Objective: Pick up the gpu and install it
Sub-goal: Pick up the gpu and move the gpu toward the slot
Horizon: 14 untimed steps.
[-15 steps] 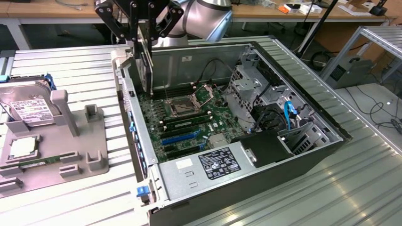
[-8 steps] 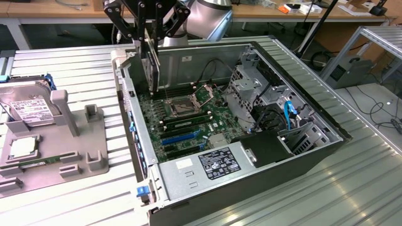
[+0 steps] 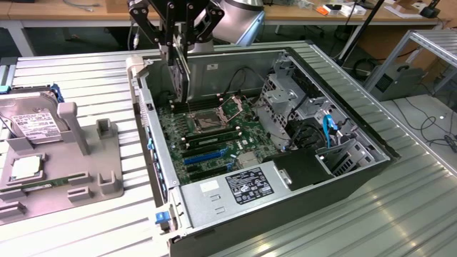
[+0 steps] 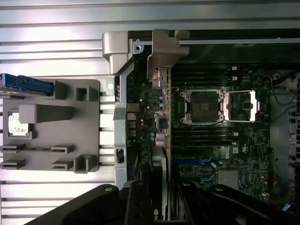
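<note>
Above the open grey metal computer case [image 3: 146, 134], the black linkage gripper [image 3: 179, 48] has its jaws clamped on the thin, black-faced gpu card [image 3: 183, 80]. The card hangs on edge over the green motherboard [image 3: 214, 128], its pale metal bracket [image 4: 161, 58] at the end away from the fingers. Pick-up looks done and installing is in hand; seating, I judge, calls for lining the card's edge with a blue slot [image 3: 203, 156], currently apart.

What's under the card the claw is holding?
The green motherboard, with its open processor socket and long slots. The strip right beneath the gpu is hidden by it.
</note>
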Each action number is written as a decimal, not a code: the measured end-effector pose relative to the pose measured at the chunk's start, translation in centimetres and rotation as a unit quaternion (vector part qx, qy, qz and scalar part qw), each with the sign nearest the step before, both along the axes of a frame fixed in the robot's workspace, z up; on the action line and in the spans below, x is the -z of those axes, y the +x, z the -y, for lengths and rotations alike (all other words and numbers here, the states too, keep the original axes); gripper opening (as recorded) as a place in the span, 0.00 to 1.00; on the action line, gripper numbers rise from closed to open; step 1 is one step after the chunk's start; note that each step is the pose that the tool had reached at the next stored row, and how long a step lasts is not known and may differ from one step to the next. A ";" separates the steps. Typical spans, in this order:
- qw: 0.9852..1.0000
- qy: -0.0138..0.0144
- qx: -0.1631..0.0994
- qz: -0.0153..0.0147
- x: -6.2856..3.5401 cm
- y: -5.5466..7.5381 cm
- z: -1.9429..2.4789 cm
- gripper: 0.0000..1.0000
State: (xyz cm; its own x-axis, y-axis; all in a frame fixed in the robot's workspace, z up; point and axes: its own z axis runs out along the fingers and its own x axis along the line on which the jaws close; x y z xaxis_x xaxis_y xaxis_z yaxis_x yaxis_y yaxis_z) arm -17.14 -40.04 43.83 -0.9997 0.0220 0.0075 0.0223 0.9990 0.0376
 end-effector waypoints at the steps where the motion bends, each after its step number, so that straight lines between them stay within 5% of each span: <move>1: 1.000 0.000 0.000 0.000 0.00 0.1 0.00 0.27; 14: 1.000 -0.001 0.000 0.000 0.00 2.3 0.00 0.27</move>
